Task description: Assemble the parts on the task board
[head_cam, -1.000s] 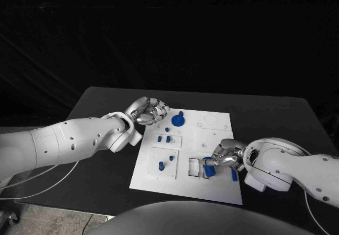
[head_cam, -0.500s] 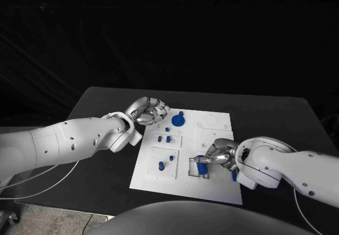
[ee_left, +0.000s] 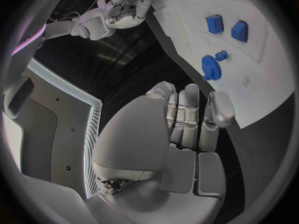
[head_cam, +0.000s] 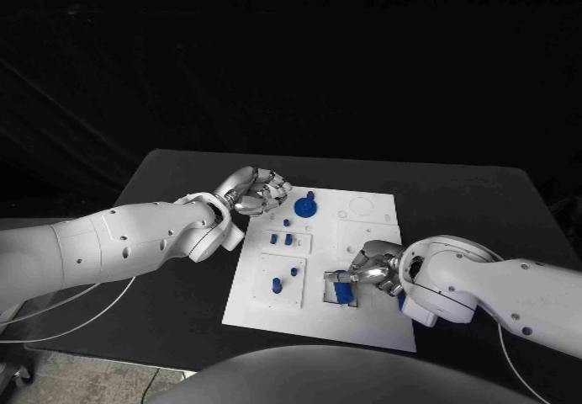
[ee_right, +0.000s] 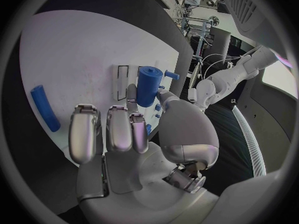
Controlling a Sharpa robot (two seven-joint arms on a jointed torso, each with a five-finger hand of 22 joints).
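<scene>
Right hand [head_cam: 378, 268] pinches a blue cylindrical plastic part [head_cam: 343, 289] between thumb and a finger, other fingers loosely extended; part sits at the rectangular slotted recess [head_cam: 336, 288] in the near-middle of the white flat task board [head_cam: 376, 328], lies on its side but can't tell if it's seated or just above the slot

Left hand [head_cam: 255, 191] hovers over the board's far-left corner, fingers curled in, nothing held

Other blue pieces: flat gear [head_cam: 304, 206] on the far-left area, two small square blocks [head_cam: 280, 239] mid-left, short rod [head_cam: 403, 300] lying flat on the board just right of the right hand

Risks, as judged from this:
- part tilted on entry, jams on the recess edge or pops out of the pinch
- grip is thin, any side push could rotate the part
- right hand's outer fingers are near the loose rod, could knock it off the board

Versus 1 s ago: right hand plus part shifted left and slightly nearer, from beside the recess to over it. Left hand unchanged, board and other pieces unmoved
</scene>
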